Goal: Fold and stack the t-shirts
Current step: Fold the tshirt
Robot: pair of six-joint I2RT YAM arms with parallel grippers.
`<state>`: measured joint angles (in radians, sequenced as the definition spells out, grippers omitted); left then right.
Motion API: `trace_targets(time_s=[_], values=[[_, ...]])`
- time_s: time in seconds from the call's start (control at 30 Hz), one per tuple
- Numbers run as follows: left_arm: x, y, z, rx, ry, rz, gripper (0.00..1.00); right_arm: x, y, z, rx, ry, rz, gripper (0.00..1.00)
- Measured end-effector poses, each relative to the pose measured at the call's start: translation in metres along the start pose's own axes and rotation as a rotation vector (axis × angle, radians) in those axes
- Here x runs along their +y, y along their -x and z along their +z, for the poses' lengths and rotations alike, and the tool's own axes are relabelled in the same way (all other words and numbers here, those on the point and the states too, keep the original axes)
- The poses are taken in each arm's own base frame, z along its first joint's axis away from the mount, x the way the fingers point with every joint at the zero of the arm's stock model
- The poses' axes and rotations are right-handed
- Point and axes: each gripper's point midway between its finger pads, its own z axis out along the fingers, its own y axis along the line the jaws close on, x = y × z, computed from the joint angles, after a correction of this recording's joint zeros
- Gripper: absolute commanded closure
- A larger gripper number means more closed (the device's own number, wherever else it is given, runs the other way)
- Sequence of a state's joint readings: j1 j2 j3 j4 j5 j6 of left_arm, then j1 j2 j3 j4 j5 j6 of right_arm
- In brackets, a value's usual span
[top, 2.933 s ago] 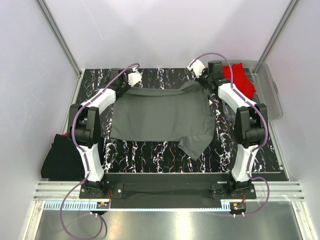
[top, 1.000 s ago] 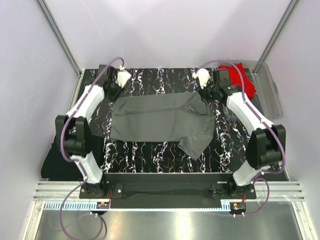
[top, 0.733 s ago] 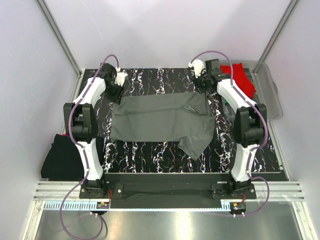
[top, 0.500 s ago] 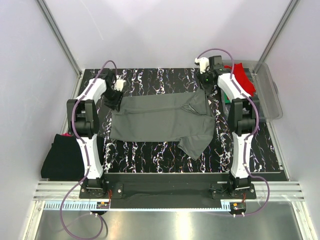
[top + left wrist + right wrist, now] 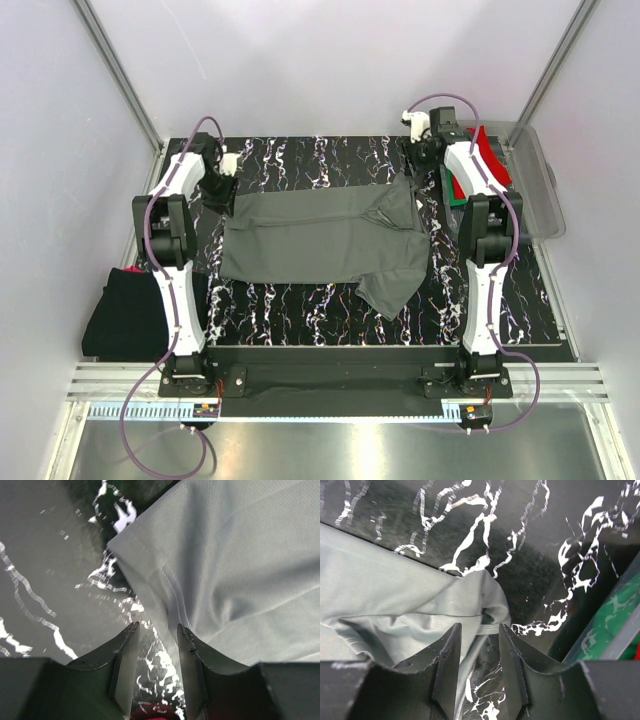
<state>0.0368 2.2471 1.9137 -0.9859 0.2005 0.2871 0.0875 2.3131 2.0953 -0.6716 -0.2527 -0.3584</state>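
the two arms have just pulled back from the dark grey t-shirt (image 5: 320, 235). a few seconds ago both hands gripped its far edge, and the shirt reached further across the table (image 5: 300, 310). now the shirt lies flat as a narrower band and nobody holds it. so the first fold looks done.

the left hand (image 5: 156, 627) is open a little way and has nothing in it. the shirt's far left corner lies on the table just in front of this hand, a bit to its right.

the right hand (image 5: 479, 627) is open about the same and is empty too. a bunched corner of the shirt sits just in front of it, to its left. to its right is some green cloth (image 5: 610, 615). in the top view that cloth sits with a red t-shirt (image 5: 490, 150) in the clear tub (image 5: 540, 190).

one sleeve (image 5: 385, 290) sticks out on the near right side, well away from both hands. a black t-shirt (image 5: 125, 315) lies off the table, well behind the left hand.

i think the grey shirt needs more folds before it can be stacked.
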Motion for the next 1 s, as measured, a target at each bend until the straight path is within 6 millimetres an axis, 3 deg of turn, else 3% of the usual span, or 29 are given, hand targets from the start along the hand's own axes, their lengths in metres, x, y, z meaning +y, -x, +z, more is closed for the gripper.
trace_targets(time_s=[0.37,0.47,0.6,0.63,0.67,0.8,1.0], values=[[-0.003,0.006,0.015,0.005,-0.058,-0.01,0.6,-0.007,-0.03,0.029,0.066,0.046,0.067,0.53],[-0.002,0.009,0.017,0.001,-0.061,-0.011,0.67,-0.004,-0.031,0.032,0.067,0.063,0.077,0.53],[-0.001,0.009,0.02,0.004,-0.062,-0.018,0.9,0.001,-0.028,0.034,0.055,0.094,0.09,0.54],[-0.001,0.008,0.02,0.005,-0.062,-0.02,0.98,0.002,-0.028,0.035,0.053,0.103,0.094,0.56],[-0.001,0.008,0.02,0.005,-0.062,-0.022,1.0,0.003,-0.028,0.036,0.052,0.108,0.096,0.58],[0.002,0.008,0.02,0.003,-0.059,-0.023,1.0,0.005,-0.033,0.041,0.063,0.12,0.111,0.85],[0.007,0.007,0.019,0.003,-0.05,-0.03,1.0,0.005,-0.041,0.047,0.083,0.117,0.117,0.99]])
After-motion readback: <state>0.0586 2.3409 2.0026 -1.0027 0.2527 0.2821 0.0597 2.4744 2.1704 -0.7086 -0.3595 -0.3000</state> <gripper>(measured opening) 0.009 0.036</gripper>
